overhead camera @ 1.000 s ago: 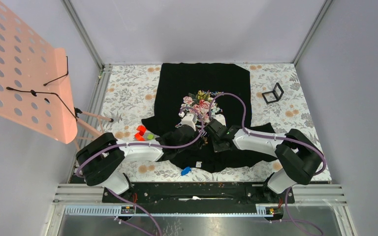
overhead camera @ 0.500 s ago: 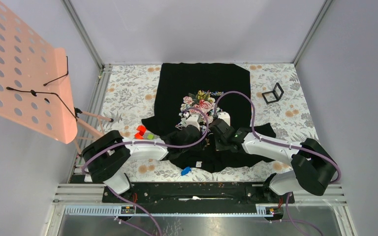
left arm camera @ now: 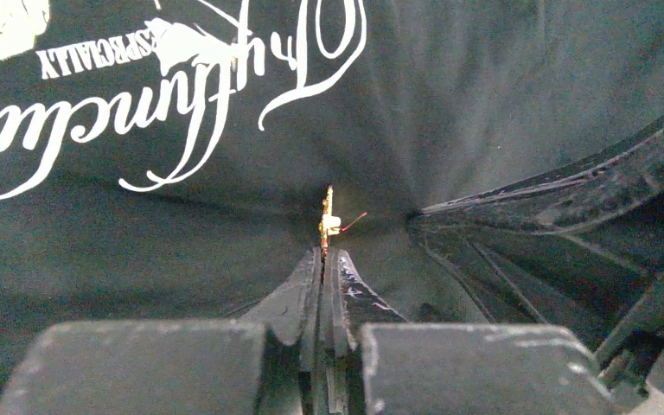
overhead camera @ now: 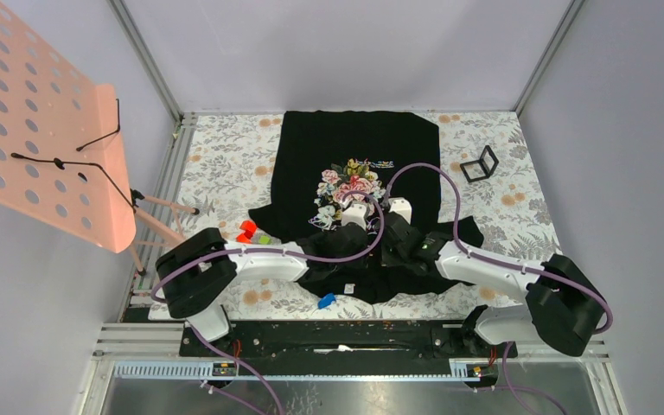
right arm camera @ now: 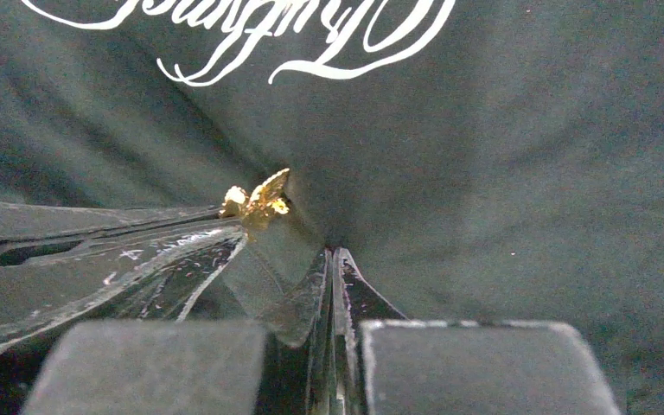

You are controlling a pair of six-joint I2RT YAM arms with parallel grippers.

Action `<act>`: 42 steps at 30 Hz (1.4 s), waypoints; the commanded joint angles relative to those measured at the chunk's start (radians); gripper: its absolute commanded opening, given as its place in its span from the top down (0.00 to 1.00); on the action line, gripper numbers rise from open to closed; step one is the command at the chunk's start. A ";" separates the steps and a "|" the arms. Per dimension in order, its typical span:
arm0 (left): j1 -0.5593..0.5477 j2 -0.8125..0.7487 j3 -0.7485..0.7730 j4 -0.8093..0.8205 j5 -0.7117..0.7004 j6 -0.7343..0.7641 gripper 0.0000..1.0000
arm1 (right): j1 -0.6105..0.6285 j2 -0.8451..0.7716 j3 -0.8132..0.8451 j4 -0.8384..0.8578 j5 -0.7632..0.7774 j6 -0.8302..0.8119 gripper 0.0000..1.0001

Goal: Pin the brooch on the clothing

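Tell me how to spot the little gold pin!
Look at the black T-shirt on the table, just beside its white curly writing. There the left gripper pinches the brooch, a tiny gold leaf, the only shiny thing on the dark cloth.

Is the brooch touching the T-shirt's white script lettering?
No, the brooch sits at the tips of the left claw, against black T-shirt fabric, apart from the lettering.

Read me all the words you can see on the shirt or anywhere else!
"ESPECIALLY": small white capitals on the black T-shirt, left wrist view.
Big white script lettering beside it: too swirly and cut off to read.
Top view: the print is too small to read.
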 commanded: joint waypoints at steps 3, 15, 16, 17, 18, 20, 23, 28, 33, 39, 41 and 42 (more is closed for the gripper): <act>-0.025 0.037 0.078 -0.056 -0.063 0.043 1.00 | 0.009 -0.063 -0.023 0.069 -0.003 0.023 1.00; -0.039 0.064 0.114 -0.088 -0.070 0.054 1.00 | 0.009 -0.123 -0.080 0.143 -0.007 0.030 1.00; -0.039 0.064 0.115 -0.087 -0.067 0.054 1.00 | 0.009 -0.123 -0.082 0.147 -0.012 0.028 1.00; -0.039 0.066 0.116 -0.087 -0.066 0.055 1.00 | 0.009 -0.123 -0.083 0.150 -0.016 0.026 1.00; -0.039 0.067 0.117 -0.087 -0.065 0.056 1.00 | 0.009 -0.122 -0.085 0.151 -0.020 0.024 1.00; -0.039 0.069 0.118 -0.087 -0.063 0.055 1.00 | 0.009 -0.125 -0.090 0.164 -0.030 0.021 1.00; -0.039 0.073 0.119 -0.085 -0.058 0.054 1.00 | 0.008 -0.123 -0.093 0.179 -0.046 0.014 1.00; -0.039 0.069 0.118 -0.079 -0.058 0.052 1.00 | 0.009 -0.107 -0.096 0.201 -0.072 0.010 1.00; -0.039 0.062 0.107 -0.062 -0.052 0.040 1.00 | 0.008 -0.058 -0.083 0.197 -0.101 0.012 1.00; -0.039 0.058 0.092 -0.044 -0.049 0.020 1.00 | 0.009 0.027 -0.082 0.211 -0.142 0.024 1.00; -0.038 0.053 0.082 -0.032 -0.045 0.016 1.00 | 0.009 0.040 -0.088 0.216 -0.152 0.029 1.00; -0.037 0.053 0.078 -0.029 -0.045 0.014 1.00 | 0.009 0.044 -0.090 0.233 -0.156 0.030 1.00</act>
